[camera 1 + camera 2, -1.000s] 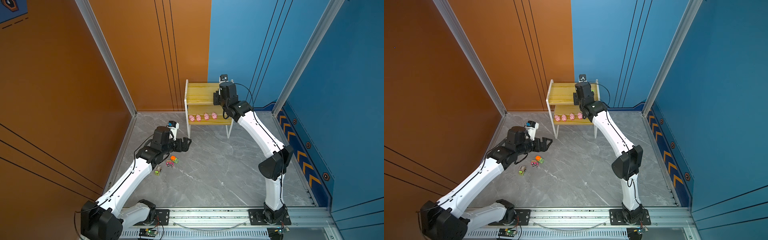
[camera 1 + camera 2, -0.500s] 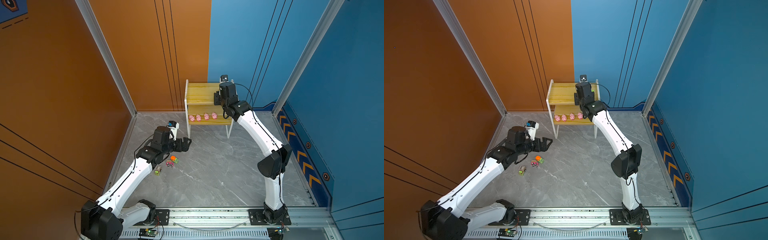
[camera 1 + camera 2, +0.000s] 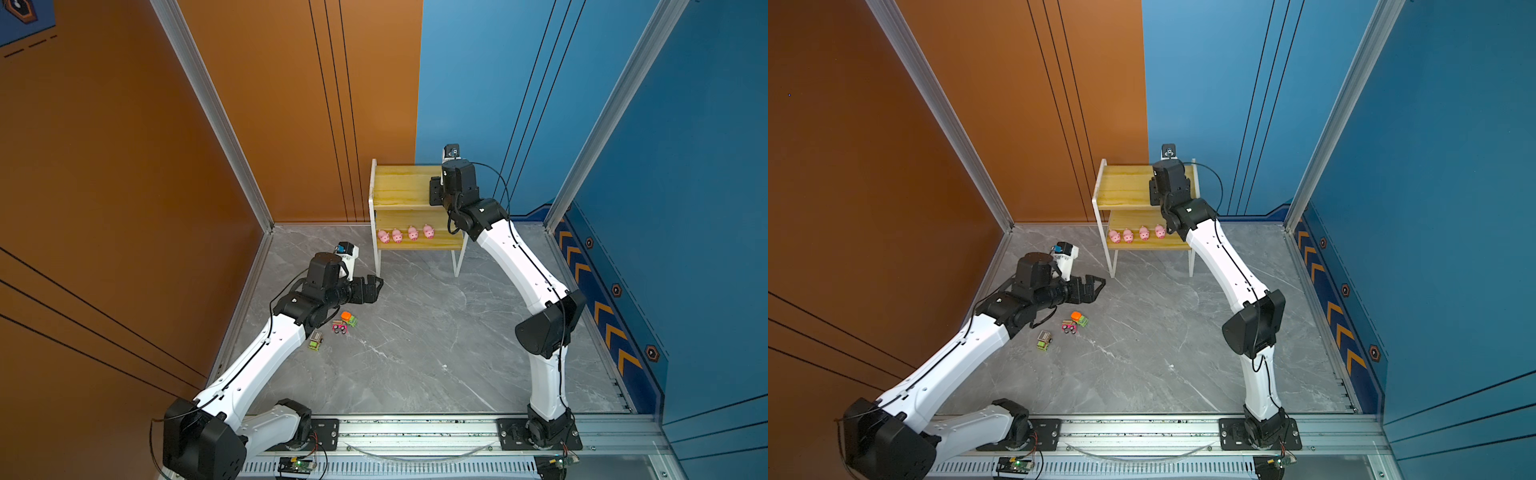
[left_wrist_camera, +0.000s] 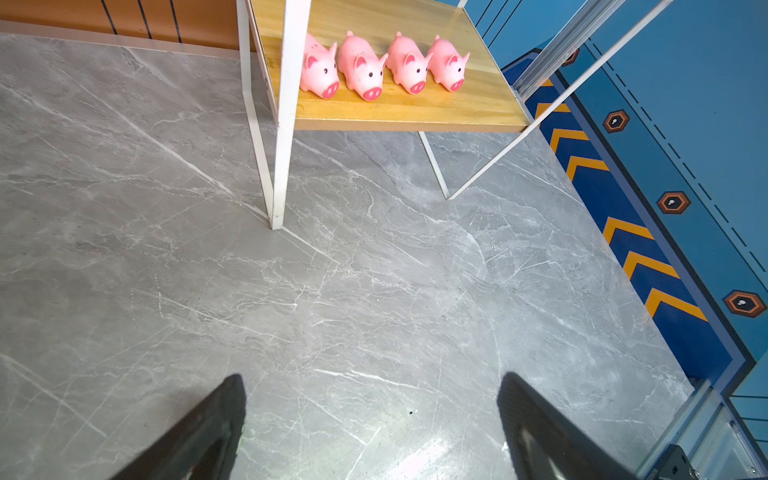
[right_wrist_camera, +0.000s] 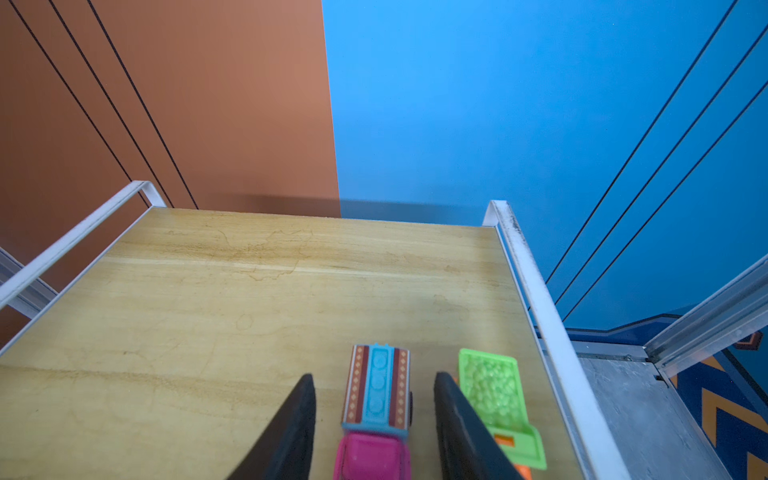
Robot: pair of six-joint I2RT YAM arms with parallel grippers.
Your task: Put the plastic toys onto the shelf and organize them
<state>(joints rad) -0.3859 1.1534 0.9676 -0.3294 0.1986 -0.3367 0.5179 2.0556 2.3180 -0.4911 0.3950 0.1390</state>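
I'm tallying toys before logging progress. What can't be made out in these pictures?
- Upper board: in both top views the right arm hides its trucks; only the right wrist view shows them.
- Pink truck: front cut off by that view's edge.
- Green truck: partly behind a finger of the right gripper.
- Floor trucks: too small in the top views for detail.

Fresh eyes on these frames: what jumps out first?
A neat row of four pink pigs stands on the lower board of the shelf. Over the upper board, the right gripper has its fingers open on either side of a pink-and-blue truck, with a green truck close beside it. On the grey floor, three loose trucks lie near the left gripper, which hangs wide open and empty.
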